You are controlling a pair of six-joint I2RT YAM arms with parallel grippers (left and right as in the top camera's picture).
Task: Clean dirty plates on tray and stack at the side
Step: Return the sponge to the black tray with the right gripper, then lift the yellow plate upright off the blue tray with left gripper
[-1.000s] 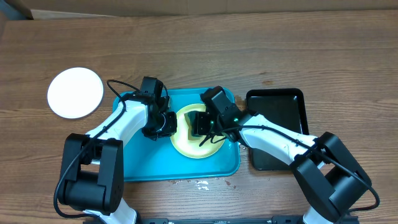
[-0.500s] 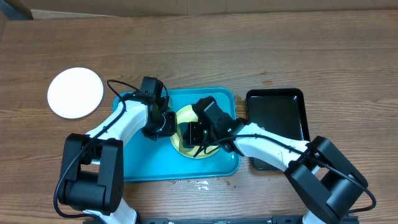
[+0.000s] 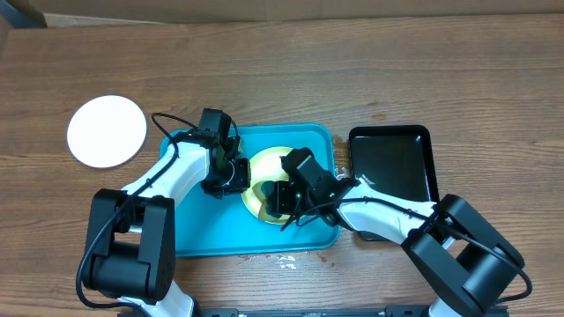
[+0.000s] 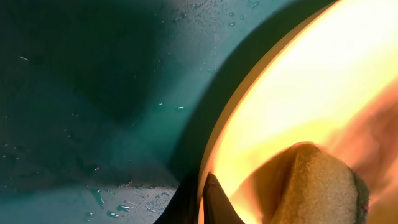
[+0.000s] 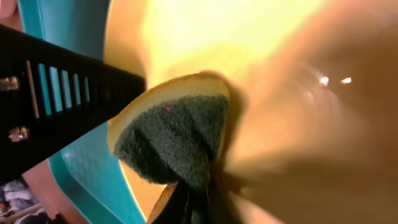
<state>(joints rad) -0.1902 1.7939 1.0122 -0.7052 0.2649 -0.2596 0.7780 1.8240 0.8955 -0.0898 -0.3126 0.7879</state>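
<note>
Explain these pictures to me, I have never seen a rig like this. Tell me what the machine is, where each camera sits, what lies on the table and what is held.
These are two robot arms at a wooden table, each ending in two fingers. One picture looks down from above. The other two come from cameras on the wrists, very close to the fingers. On the table lie a turquoise tray, a black tray to its right and a white plate off to the left. A yellow-green plate lies in the turquoise tray. The left fingers pinch its rim. The right fingers hold a yellow-and-green sponge on that plate.
</note>
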